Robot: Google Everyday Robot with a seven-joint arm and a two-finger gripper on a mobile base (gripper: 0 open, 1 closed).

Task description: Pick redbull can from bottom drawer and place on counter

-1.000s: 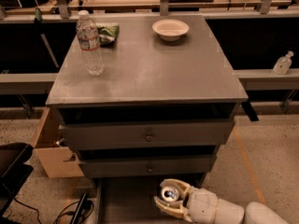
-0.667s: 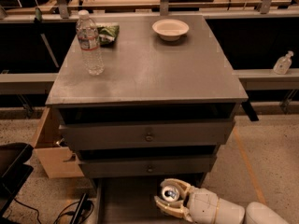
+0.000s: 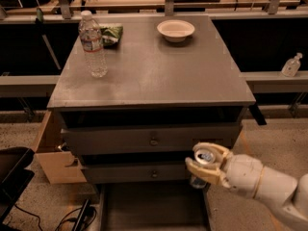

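My gripper [image 3: 206, 163] comes in from the lower right on a white arm. It is shut on the redbull can [image 3: 204, 157], whose shiny silver top shows between the cream fingers [image 3: 198, 168]. The can is held upright in front of the right end of the two knobbed drawers, above the open bottom drawer [image 3: 154, 207] with its dark floor. The counter [image 3: 154, 71] is the grey metal top above and behind the can.
On the counter stand a clear water bottle [image 3: 92, 44] at the left, a green bag [image 3: 111, 33] behind it and a white bowl [image 3: 175, 30] at the back. A cardboard box [image 3: 53, 153] sits left of the cabinet. A sanitizer bottle [image 3: 291, 65] stands on the right ledge.
The gripper has lifted the can up out of the bottom drawer to the height of the knobbed drawers.
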